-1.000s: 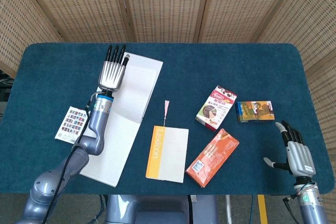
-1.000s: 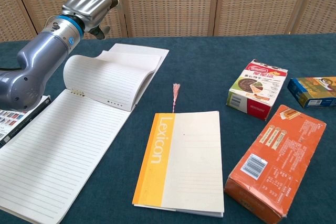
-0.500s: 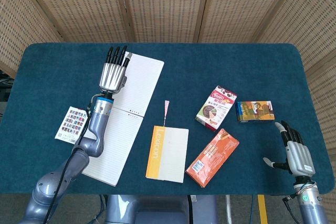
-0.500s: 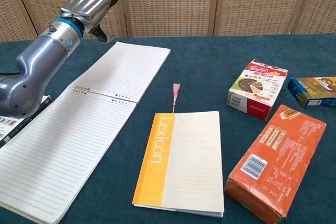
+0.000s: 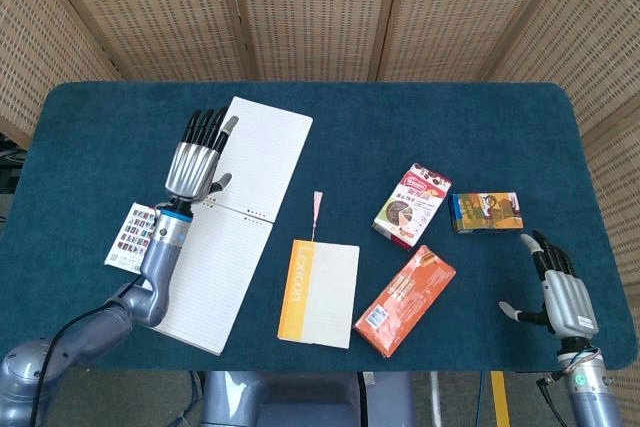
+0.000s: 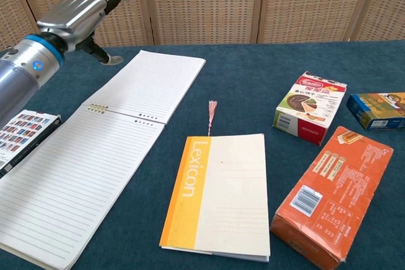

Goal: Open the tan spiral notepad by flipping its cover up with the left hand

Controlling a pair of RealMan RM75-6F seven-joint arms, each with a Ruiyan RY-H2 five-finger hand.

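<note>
One spiral notepad (image 5: 237,210), one yellow-spined Lexicon notebook (image 5: 319,292), three snack boxes and one small printed box (image 5: 133,234) lie on the blue tabletop (image 5: 420,122); two hands are in view.

The notepad lies fully open and flat in the left half of the tabletop, running from near the front edge up towards the back edge at a slant. Only lined white pages show, in two leaves joined at a row of small binding holes across the middle; no tan cover surface is visible.

The left hand (image 5: 196,155) hovers over the notepad's upper left edge, fingers spread and straight, holding nothing. The right hand (image 5: 556,285) hangs near the front right corner of the tabletop, fingers apart and empty.

The red-and-white box (image 5: 411,204) sits right of centre, the dark blue box (image 5: 486,212) is just beside it towards the right edge, and the orange box (image 5: 405,299) lies in front of both, towards the front edge. The Lexicon notebook rests between the notepad and the orange box, a pink tassel reaching out from its top.

The head view alone shows the right hand and the whole tabletop. The chest view shows the left hand raised clear above the page, and the ruled lines on the notepad plainly.
</note>
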